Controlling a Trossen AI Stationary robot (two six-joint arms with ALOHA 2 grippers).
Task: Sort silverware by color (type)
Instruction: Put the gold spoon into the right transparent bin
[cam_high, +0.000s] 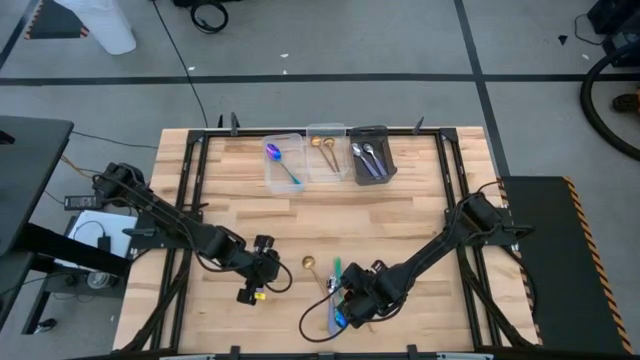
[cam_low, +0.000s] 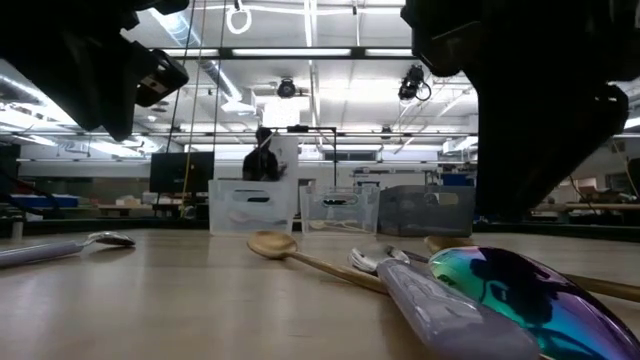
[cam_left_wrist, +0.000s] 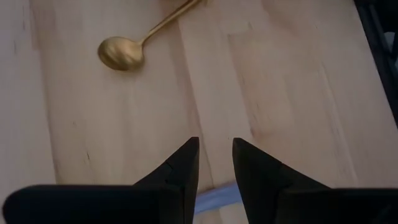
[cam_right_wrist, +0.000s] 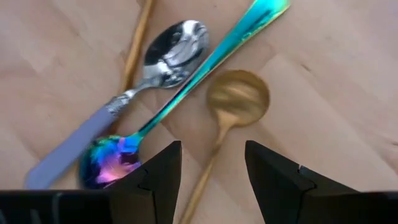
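We see three bins (cam_high: 326, 152) side by side at the table's (cam_high: 420, 215) far edge, each holding silverware. Near the front edge, loose spoons (cam_high: 335, 290) lie crossed together, one spoon (cam_high: 309, 263) just left of them.

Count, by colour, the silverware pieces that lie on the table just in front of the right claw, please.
Gold: 2 (gold spoon; gold handle, its bowl out of view)
Silver: 1 (silver spoon, pale handle)
Iridescent: 1 (iridescent spoon, teal handle)
Total: 4
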